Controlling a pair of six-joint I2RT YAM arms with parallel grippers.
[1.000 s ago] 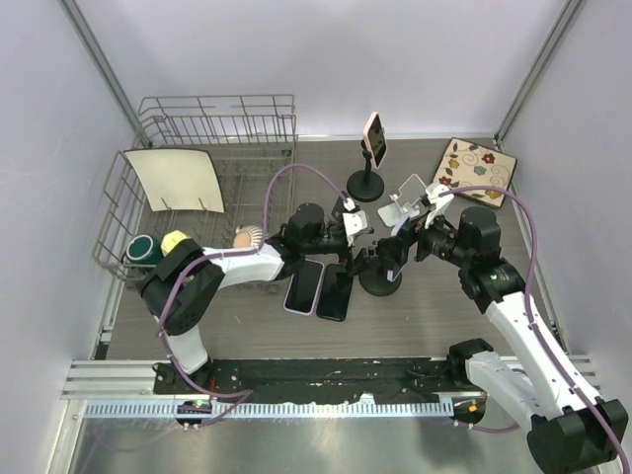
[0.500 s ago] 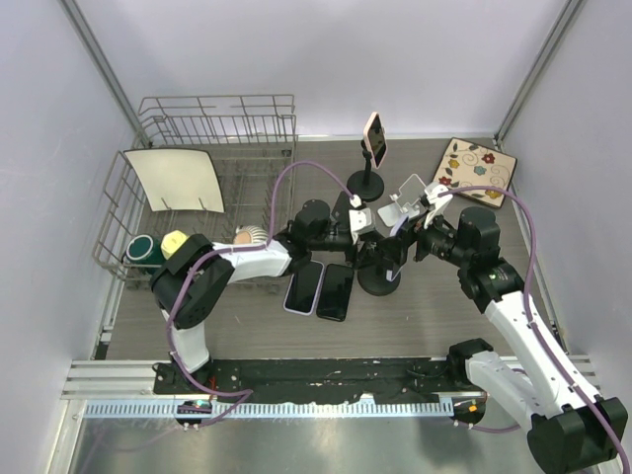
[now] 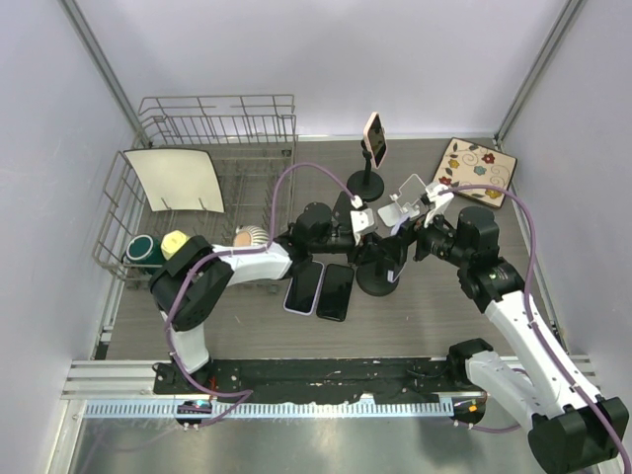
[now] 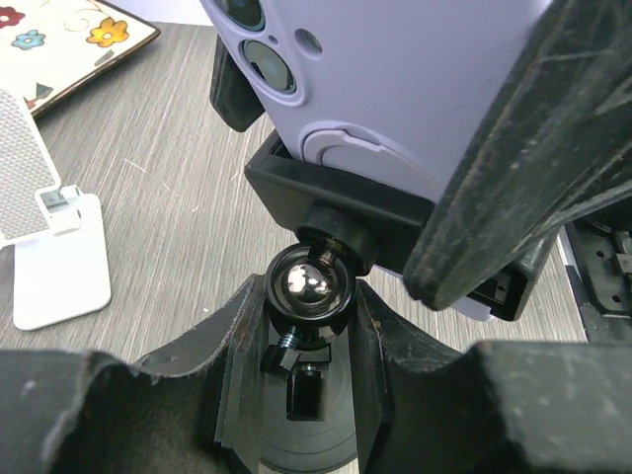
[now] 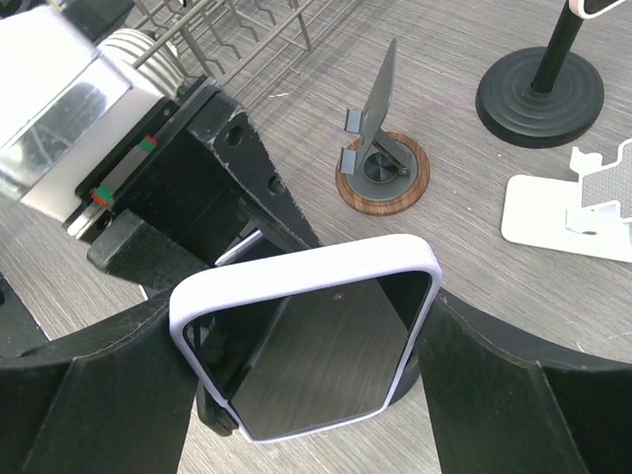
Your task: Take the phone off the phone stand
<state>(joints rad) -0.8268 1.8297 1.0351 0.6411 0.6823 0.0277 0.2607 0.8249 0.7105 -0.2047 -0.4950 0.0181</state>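
A phone (image 5: 306, 346) in a lavender case sits tilted in the black clamp (image 4: 336, 197) of a phone stand whose round base (image 3: 380, 283) rests on the table. My right gripper (image 5: 304, 311) is shut on the phone, one finger on each long edge. My left gripper (image 4: 308, 306) is low behind the phone (image 4: 395, 79), with its fingers pressed on both sides of the stand's ball joint (image 4: 308, 283). From above, the two grippers meet at the stand, the left gripper (image 3: 368, 245) from the left and the right gripper (image 3: 405, 247) from the right.
Two phones (image 3: 304, 286) (image 3: 336, 291) lie flat just left of the stand. Behind it stand a wooden-based holder (image 5: 383, 173), a white stand (image 3: 400, 202) and a black stand with a pink phone (image 3: 372, 138). A wire dish rack (image 3: 197, 178) fills the left, and a floral mat (image 3: 476, 170) lies at the back right.
My left gripper has moved right to the stand and its jaws have closed around the ball joint. The right arm and the phone have stayed in place.
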